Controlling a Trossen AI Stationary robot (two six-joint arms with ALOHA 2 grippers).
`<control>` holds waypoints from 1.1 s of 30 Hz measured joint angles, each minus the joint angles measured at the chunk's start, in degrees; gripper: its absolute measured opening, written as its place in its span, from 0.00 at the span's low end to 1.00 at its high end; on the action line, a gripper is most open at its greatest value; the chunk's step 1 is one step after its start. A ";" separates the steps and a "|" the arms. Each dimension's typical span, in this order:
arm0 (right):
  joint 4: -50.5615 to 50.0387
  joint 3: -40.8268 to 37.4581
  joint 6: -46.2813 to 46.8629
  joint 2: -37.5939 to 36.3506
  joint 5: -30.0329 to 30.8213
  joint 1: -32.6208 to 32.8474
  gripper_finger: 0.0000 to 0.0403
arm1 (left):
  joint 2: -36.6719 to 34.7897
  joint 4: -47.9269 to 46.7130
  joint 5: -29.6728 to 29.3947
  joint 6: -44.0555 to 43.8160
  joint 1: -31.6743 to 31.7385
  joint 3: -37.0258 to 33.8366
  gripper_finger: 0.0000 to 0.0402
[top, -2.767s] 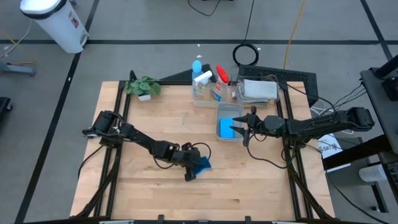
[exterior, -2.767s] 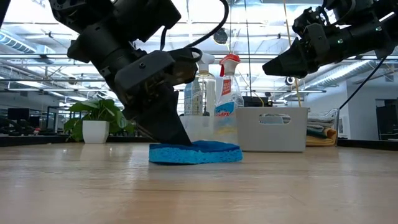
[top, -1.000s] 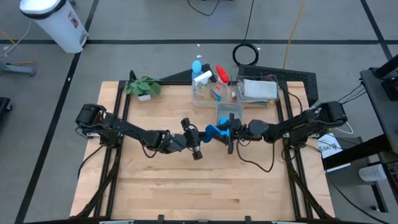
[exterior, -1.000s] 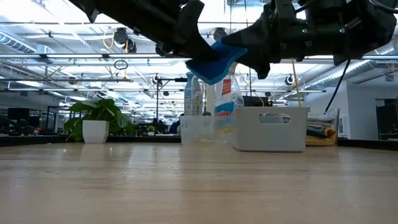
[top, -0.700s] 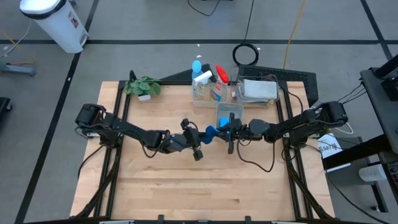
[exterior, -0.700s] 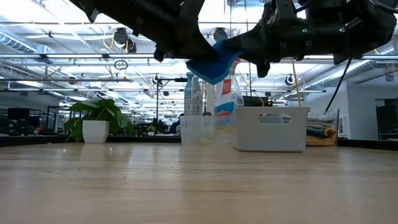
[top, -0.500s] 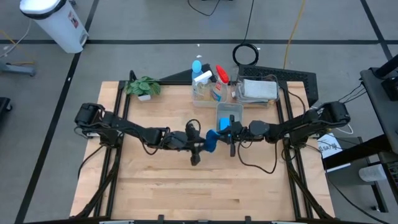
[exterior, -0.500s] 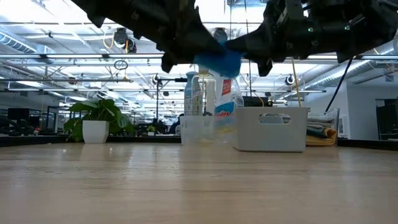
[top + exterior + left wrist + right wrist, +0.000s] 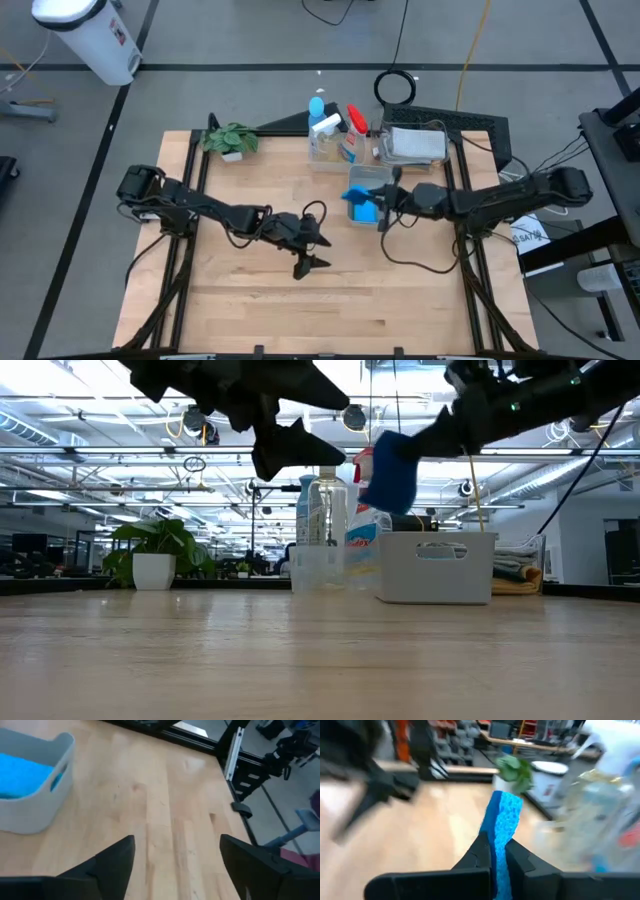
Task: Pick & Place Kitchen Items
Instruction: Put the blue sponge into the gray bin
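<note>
Above the table's centre-right: right gripper (image 9: 372, 206) pinching a blue sponge (image 9: 359, 196) over the white bin (image 9: 370, 175). Left gripper (image 9: 303, 251), at seven o'clock of it, spread wide, empty. The sponge should likely come fully over the bin, low, before release.

A small green potted plant (image 9: 229, 140) sits at the wooden table's (image 9: 250, 300) upper left corner, a white bin (image 9: 85, 35) stands on the floor at the frame's upper left.

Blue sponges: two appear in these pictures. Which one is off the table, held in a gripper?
The blue sponge pinched edge-on in the right gripper, above the table. The other sponge lies flat inside the white bin.
</note>
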 joint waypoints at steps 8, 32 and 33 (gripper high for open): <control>-13.40 -0.04 -25.00 -0.97 -3.67 -6.45 0.00 | 0.00 1.11 -1.65 3.38 0.41 0.00 0.80; -14.51 -0.07 -4.57 4.26 -11.76 -9.12 0.36 | 0.00 0.58 -4.42 3.62 0.42 0.00 0.81; -14.74 -0.07 -4.55 3.92 -11.79 -9.12 0.41 | 0.00 0.58 -4.41 3.60 0.42 0.00 0.81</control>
